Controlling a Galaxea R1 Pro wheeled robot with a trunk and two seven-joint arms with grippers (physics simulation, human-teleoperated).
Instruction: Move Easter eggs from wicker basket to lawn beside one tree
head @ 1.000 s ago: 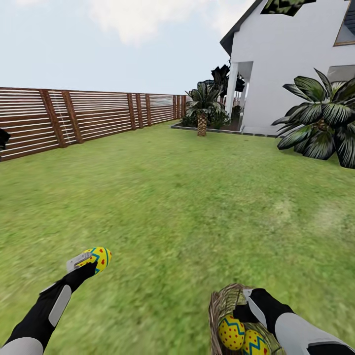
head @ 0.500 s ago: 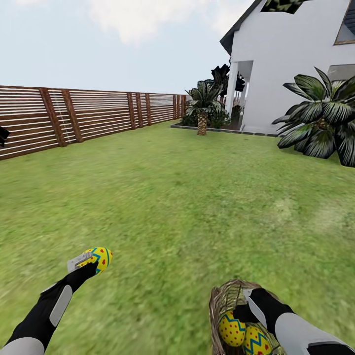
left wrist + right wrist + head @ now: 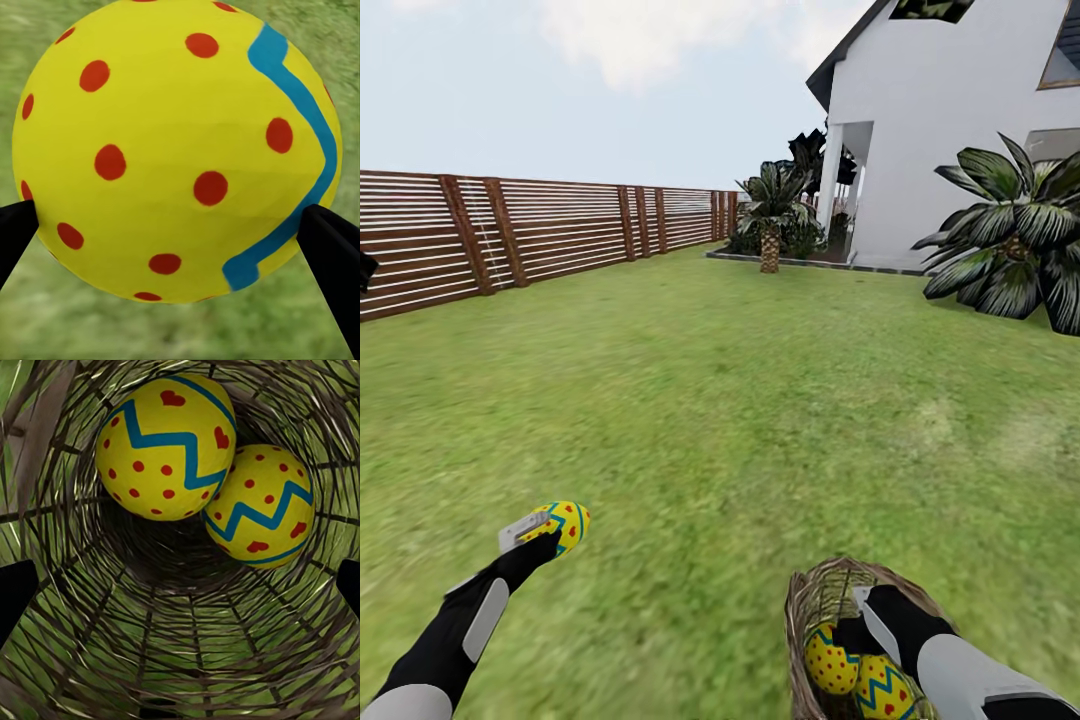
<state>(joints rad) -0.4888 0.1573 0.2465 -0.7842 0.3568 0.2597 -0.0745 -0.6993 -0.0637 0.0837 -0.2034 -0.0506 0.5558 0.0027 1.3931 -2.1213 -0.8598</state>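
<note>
- While the left arm [image 3: 455,625] reaches forward and inward over the lawn [image 3: 720,400], its left gripper [image 3: 545,528] clamps one Easter egg [image 3: 563,524] between the fingers [image 3: 15,232], held clear above the grass.
- Ahead of that gripper lie open grass, then a brown slatted fence [image 3: 510,235].
- Low at the right, the right arm [image 3: 960,670] angles inward, its right gripper [image 3: 860,630] at the wicker basket [image 3: 810,600]; I cannot tell whether its jaws grip the rim.
- Just beyond its fingertips, two eggs [image 3: 169,450] rest touching each other inside the basket.
- Far ahead stand a white house [image 3: 940,120] and palm-like plants [image 3: 1010,235].
</note>
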